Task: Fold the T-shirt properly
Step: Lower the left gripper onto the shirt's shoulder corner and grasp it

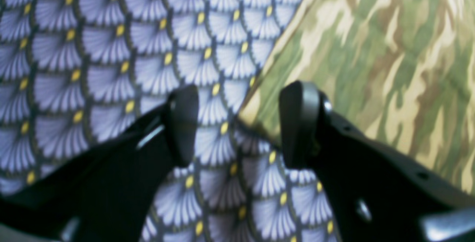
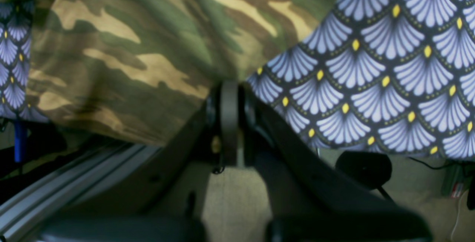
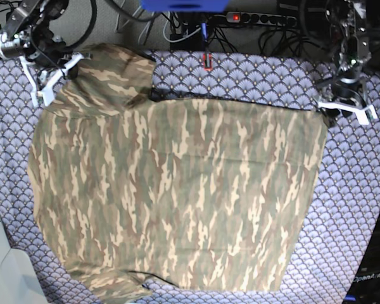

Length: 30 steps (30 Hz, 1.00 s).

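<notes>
The camouflage T-shirt (image 3: 177,190) lies spread flat over most of the purple scallop tablecloth (image 3: 354,209). At the shirt's far right corner my left gripper (image 3: 335,111) stands open. In the left wrist view that corner of the T-shirt (image 1: 371,49) lies on the cloth under the gap of the left gripper (image 1: 241,123), with nothing pinched. My right gripper (image 3: 54,85) is at the far left sleeve. In the right wrist view the right gripper (image 2: 229,86) is shut, with the edge of the T-shirt (image 2: 130,49) at its tips.
A power strip (image 3: 259,18) and cables run behind the table's far edge, near a small red item (image 3: 207,61). An aluminium rail (image 2: 74,175) and the floor show below the right gripper. Bare tablecloth (image 1: 111,49) lies beside the left gripper.
</notes>
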Each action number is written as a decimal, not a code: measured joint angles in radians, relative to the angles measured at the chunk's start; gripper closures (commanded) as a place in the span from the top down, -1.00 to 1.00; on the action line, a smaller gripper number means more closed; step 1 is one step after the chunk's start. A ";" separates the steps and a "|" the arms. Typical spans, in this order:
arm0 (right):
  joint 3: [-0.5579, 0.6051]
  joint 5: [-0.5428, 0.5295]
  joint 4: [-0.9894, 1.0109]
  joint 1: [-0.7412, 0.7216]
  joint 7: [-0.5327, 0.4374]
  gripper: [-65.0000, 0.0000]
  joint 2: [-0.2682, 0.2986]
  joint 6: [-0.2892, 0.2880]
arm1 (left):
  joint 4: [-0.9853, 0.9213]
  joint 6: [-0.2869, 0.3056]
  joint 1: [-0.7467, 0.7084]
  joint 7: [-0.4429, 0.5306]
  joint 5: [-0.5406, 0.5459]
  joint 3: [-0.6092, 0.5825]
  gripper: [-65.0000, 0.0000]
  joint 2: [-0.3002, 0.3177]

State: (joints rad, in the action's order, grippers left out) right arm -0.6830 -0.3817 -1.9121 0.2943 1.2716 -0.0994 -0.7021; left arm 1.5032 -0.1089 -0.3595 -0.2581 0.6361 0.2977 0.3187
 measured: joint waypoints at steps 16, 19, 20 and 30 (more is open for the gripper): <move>0.000 0.000 0.001 -0.006 0.007 -0.98 0.013 0.000 | -0.076 0.004 0.058 0.031 0.000 -0.089 0.06 -0.018; 0.000 0.000 0.001 -0.005 0.008 -0.98 0.013 0.000 | -0.075 0.005 0.049 0.043 0.002 -0.089 0.06 -0.019; 0.000 0.000 0.001 -0.005 0.007 -0.98 0.014 0.000 | -0.071 0.004 0.050 0.037 0.002 -0.089 0.06 -0.020; 0.000 0.000 0.001 -0.005 0.007 -0.98 0.014 0.000 | 0.032 -0.007 -0.003 0.008 0.009 -0.014 0.06 -0.050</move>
State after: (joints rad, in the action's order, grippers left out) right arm -0.6830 -0.3817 -1.9114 0.2890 1.2789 -0.0856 -0.7021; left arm 1.5352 -0.1162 -0.3630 -0.2497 0.6453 0.2836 0.2691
